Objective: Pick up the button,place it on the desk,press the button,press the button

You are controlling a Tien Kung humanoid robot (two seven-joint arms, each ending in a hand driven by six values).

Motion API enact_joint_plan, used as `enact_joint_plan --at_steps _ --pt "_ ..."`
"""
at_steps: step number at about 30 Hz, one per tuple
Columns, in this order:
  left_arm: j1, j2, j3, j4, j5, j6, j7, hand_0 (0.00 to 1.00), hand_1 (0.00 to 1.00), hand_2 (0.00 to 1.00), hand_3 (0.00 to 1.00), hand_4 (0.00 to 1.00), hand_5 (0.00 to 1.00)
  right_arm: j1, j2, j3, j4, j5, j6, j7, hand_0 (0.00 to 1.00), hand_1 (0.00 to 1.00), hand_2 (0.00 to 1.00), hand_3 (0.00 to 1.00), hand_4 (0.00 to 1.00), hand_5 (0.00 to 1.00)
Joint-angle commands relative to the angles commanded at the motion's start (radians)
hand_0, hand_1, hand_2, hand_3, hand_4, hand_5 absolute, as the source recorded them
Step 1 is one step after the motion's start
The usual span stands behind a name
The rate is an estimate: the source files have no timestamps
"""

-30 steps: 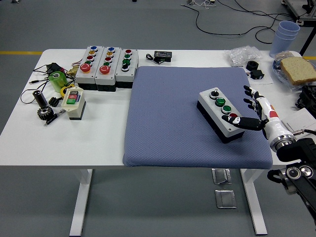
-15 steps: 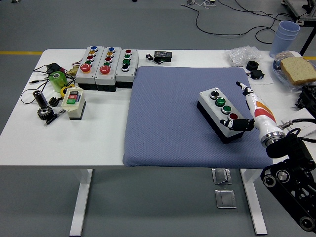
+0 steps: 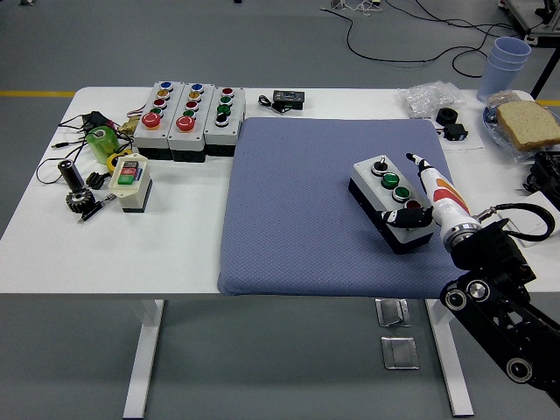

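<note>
1. You see the button box (image 3: 390, 200), grey-topped on a black base, lying on the blue mat (image 3: 306, 201) that covers the right part of the white desk (image 3: 52, 236). It sits toward the mat's right side, set at a slant, with a black switch, two green buttons and a red button in a row along its top.
2. The right robot hand (image 3: 426, 194) comes in from the lower right and lies along the box's right flank, touching or just beside it. Its thumb crosses the box's near end at the red button; whether it presses down, you cannot tell. The other fingers (image 3: 417, 166) lie straight and close together, pointing away along the box's far right edge. The hand grips nothing.
3. At the desk's far left stand three more button boxes (image 3: 189, 114) side by side, well apart from the robot hand.
4. Near them you find a small cream switch box (image 3: 129, 182) and a black gear (image 3: 77, 199).
5. A stack of blue cups (image 3: 507, 61) stands at the far right.
</note>
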Motion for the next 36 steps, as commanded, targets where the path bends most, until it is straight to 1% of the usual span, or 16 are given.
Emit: enact_joint_plan --at_steps 4,5,6,8,9,12,14,15,20,21,26,27,30,32,33,36 --pt "0.002 0.0 0.0 0.0 0.001 -0.001 0.0 0.657 0.64 0.659 0.56 0.334 0.859 0.038 0.007 -0.01 -0.031 -0.029 0.052 -0.049 0.972 0.909 0.992 0.954 0.986 0.148" --pt "0.002 0.0 0.0 0.0 0.001 -0.001 0.001 0.657 0.64 0.659 0.56 0.334 0.859 0.04 0.007 -0.011 -0.032 -0.031 0.057 -0.053 0.972 0.909 0.992 0.954 0.986 0.148" --pt "0.003 0.0 -0.001 0.0 0.002 -0.001 0.001 0.657 0.64 0.659 0.56 0.334 0.859 0.063 0.007 -0.019 -0.047 -0.049 0.088 -0.083 0.972 0.909 0.992 0.954 0.986 0.148" --pt "0.004 0.0 -0.001 0.0 0.004 -0.002 0.001 0.657 0.64 0.659 0.56 0.334 0.859 0.086 0.007 -0.025 -0.063 -0.066 0.119 -0.115 0.972 0.909 0.992 0.954 0.986 0.148" --pt "0.004 0.0 -0.002 0.0 0.004 -0.002 0.001 0.657 0.64 0.659 0.558 0.331 0.856 0.092 0.007 -0.026 -0.068 -0.07 0.127 -0.122 0.944 0.875 0.963 0.939 0.983 0.201" --pt "0.006 0.0 -0.004 0.0 0.005 -0.002 0.001 0.657 0.64 0.659 0.558 0.331 0.856 0.122 0.009 -0.029 -0.097 -0.082 0.179 -0.122 0.944 0.875 0.963 0.939 0.983 0.201" --pt "0.007 0.0 -0.004 0.0 0.006 -0.003 0.002 0.657 0.64 0.659 0.558 0.331 0.856 0.135 0.009 -0.034 -0.111 -0.087 0.199 -0.122 0.944 0.875 0.963 0.939 0.983 0.201" --pt "0.008 0.0 -0.006 0.0 0.008 -0.004 0.001 0.656 0.64 0.659 0.559 0.328 0.849 0.144 0.009 -0.037 -0.123 -0.087 0.219 -0.122 0.934 0.837 0.915 0.927 0.965 0.271" --pt "0.008 0.0 -0.006 0.0 0.009 -0.004 0.001 0.656 0.64 0.659 0.559 0.328 0.849 0.161 0.014 -0.04 -0.145 -0.086 0.252 -0.122 0.934 0.837 0.915 0.927 0.965 0.271" --pt "0.007 -0.001 -0.006 0.0 0.008 -0.004 0.001 0.657 0.64 0.658 0.561 0.329 0.852 0.165 0.016 -0.04 -0.151 -0.085 0.26 -0.122 0.902 0.783 0.87 0.91 0.957 0.297" --pt "0.004 0.0 -0.006 0.0 0.004 -0.003 0.001 0.657 0.64 0.658 0.561 0.329 0.852 0.183 0.023 -0.035 -0.169 -0.093 0.286 -0.122 0.902 0.783 0.87 0.91 0.957 0.297" --pt "0.002 0.0 -0.007 0.0 0.003 -0.003 0.001 0.657 0.64 0.659 0.56 0.33 0.851 0.189 0.026 -0.032 -0.174 -0.097 0.293 -0.122 0.789 0.691 0.81 0.881 0.948 0.33" --pt "0.0 0.0 -0.007 0.0 0.001 -0.002 0.0 0.657 0.64 0.659 0.56 0.33 0.851 0.2 0.028 -0.029 -0.184 -0.098 0.312 -0.122 0.789 0.691 0.81 0.881 0.948 0.33" --pt "-0.002 0.0 -0.009 0.0 -0.001 -0.002 0.0 0.657 0.64 0.659 0.56 0.33 0.851 0.21 0.028 -0.032 -0.199 -0.104 0.341 -0.122 0.789 0.691 0.81 0.881 0.948 0.33" --pt "-0.002 0.0 -0.009 0.0 -0.002 -0.002 0.0 0.657 0.64 0.659 0.559 0.331 0.85 0.211 0.028 -0.032 -0.201 -0.105 0.345 -0.122 0.644 0.534 0.7 0.84 0.947 0.358" --pt "-0.002 0.0 -0.008 0.0 -0.003 -0.002 0.0 0.657 0.64 0.659 0.559 0.331 0.85 0.216 0.027 -0.037 -0.215 -0.108 0.363 -0.122 0.644 0.534 0.7 0.84 0.947 0.358"
